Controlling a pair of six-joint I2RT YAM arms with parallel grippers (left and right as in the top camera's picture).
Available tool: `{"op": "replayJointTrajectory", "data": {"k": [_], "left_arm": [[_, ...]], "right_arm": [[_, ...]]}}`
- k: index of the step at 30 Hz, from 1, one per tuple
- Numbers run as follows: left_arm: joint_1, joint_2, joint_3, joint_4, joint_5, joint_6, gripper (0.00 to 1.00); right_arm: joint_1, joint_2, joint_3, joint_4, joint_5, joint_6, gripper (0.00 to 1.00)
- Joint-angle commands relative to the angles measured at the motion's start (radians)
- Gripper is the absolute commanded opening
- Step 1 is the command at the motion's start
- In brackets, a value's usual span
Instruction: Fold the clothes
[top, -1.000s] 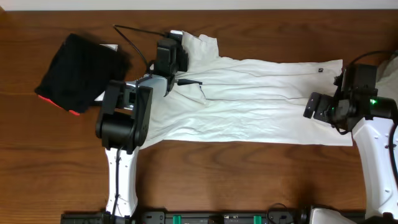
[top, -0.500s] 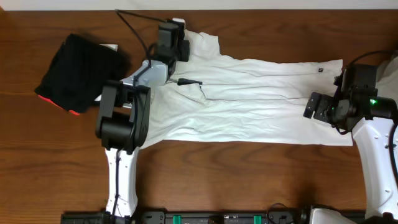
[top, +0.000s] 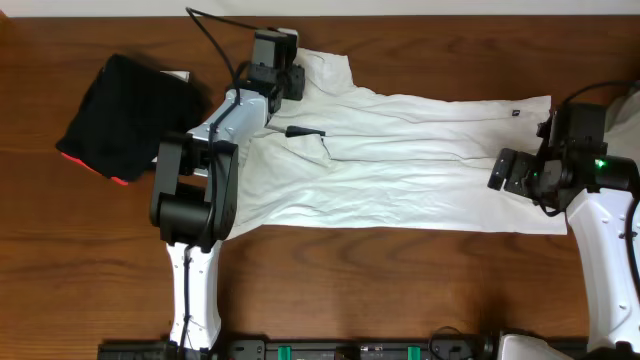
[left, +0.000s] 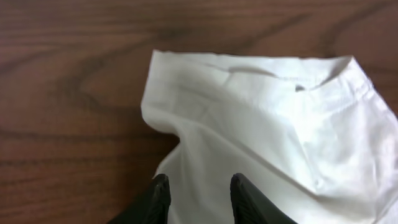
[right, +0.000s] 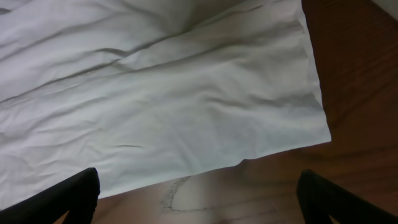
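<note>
While the white T-shirt (top: 400, 160) lies lengthwise across the tabletop (top: 400, 290), looking part-folded along its length, the left end effector (left: 198, 200) sits over the far sleeve flap w/ fingers apart, nothing clamped. Over the hem corner the right end effector (right: 199, 190) gapes wide, empty. Next move prob. needs firm pinches on both ends & an even carry-over.

The arms (top: 195, 290) have white links (top: 600, 250), black joints (top: 185, 205), black cables (top: 212, 45).
</note>
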Motion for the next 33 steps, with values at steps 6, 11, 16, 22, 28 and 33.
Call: {"op": "replayJointTrajectory", "data": {"k": [6,11,16,22,28,33], "left_arm": [[0.005,-0.023,0.067,0.006,0.014,0.003,0.39],[0.007,-0.009,0.071,0.067,0.010,0.003,0.40],[0.013,0.042,0.071,0.150,0.010,0.003,0.40],[0.021,0.101,0.071,0.228,-0.035,0.003,0.39],[0.021,0.143,0.071,0.249,-0.035,0.003,0.40],[0.021,0.171,0.071,0.240,-0.035,0.003,0.40]], "right_arm": [[-0.005,0.004,-0.002,0.000,0.003,0.007,0.99],[-0.005,0.004,-0.002,0.000,0.003,0.007,0.99],[-0.005,0.004,-0.002,0.000,0.004,0.007,0.99],[-0.005,0.004,-0.002,0.000,0.003,0.007,0.99],[-0.005,0.004,-0.002,0.000,0.004,0.007,0.99],[-0.005,0.004,-0.002,0.000,0.003,0.007,0.99]]}}
